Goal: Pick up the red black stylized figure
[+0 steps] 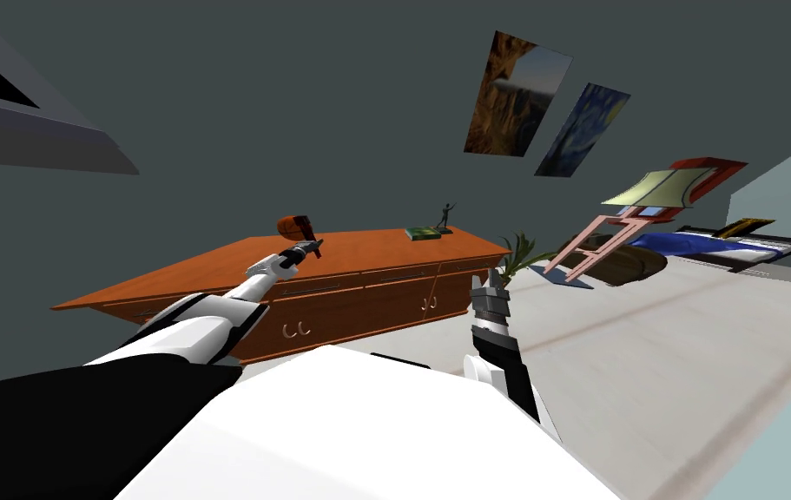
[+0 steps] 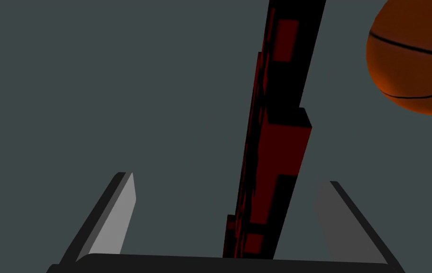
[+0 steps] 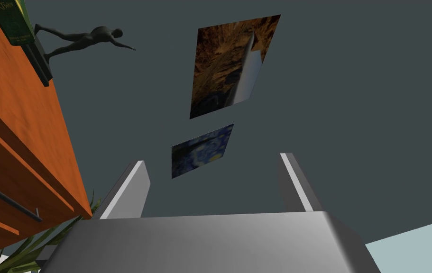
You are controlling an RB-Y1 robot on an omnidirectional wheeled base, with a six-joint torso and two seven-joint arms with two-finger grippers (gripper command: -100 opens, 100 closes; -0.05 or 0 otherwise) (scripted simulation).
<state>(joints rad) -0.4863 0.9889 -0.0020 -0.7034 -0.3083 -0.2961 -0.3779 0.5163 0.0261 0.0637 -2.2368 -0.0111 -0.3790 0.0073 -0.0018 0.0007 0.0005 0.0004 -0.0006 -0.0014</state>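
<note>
We see the figure [image 2: 276,142] as a thin, tall, blocky slab in dark red and black. Its face is made of stepped rectangular patches, and one edge is notched partway up. In the left wrist view it runs lengthwise from the left gripper [image 2: 229,179] outward. It lies between the spread fingers [image 2: 115,218] and touches neither, though it is closer to one of them. In the head view the figure [image 1: 305,229] shows as a small dark shape over the orange-brown sideboard [image 1: 211,269], just beside the orange ball [image 1: 289,227]. We cannot tell whether its foot rests on the top.
</note>
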